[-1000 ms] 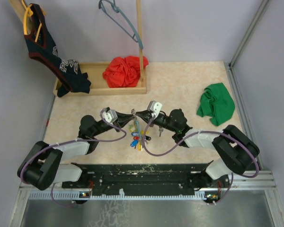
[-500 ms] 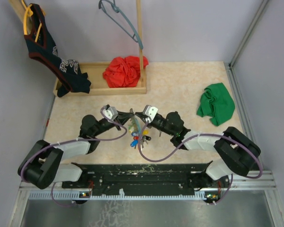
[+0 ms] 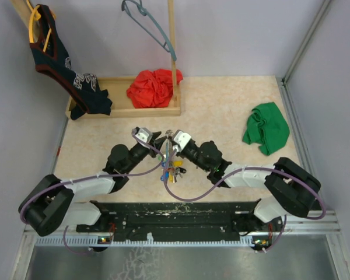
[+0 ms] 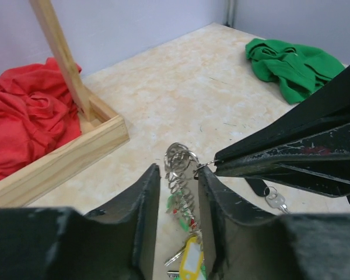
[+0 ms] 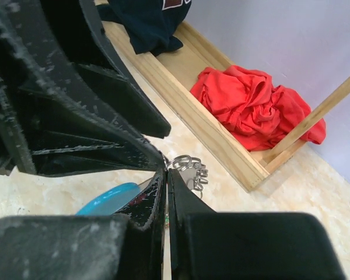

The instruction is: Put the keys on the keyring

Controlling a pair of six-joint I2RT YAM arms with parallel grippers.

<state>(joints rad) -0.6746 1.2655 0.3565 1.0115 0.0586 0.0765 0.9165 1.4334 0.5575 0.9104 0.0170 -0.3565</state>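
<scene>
The keys (image 3: 171,169) hang as a bunch with green, red and yellow tags below the point where both grippers meet at mid-table. In the left wrist view the bunch's stacked silver rings (image 4: 182,169) and a yellow tag (image 4: 192,259) sit in the gap of my open left gripper (image 4: 178,171). My right gripper (image 5: 166,171) is shut, its tip pinching a small split ring (image 4: 207,167) of the bunch. A key tag shows as a light-blue arc (image 5: 108,197) behind the right fingers. One silver key (image 4: 275,200) with a black tag lies or hangs under the right gripper.
A wooden tray (image 3: 163,109) with a red cloth (image 3: 153,87) and an upright post (image 3: 172,46) stands at the back. A green cloth (image 3: 267,127) lies at the right. A dark shirt (image 3: 61,64) and a grey-blue hanger (image 3: 149,23) hang behind. Walls close in on both sides.
Both grippers have turned a little over the key bunch. The left gripper's fingers have come apart around the rings. The right gripper has stayed shut.
</scene>
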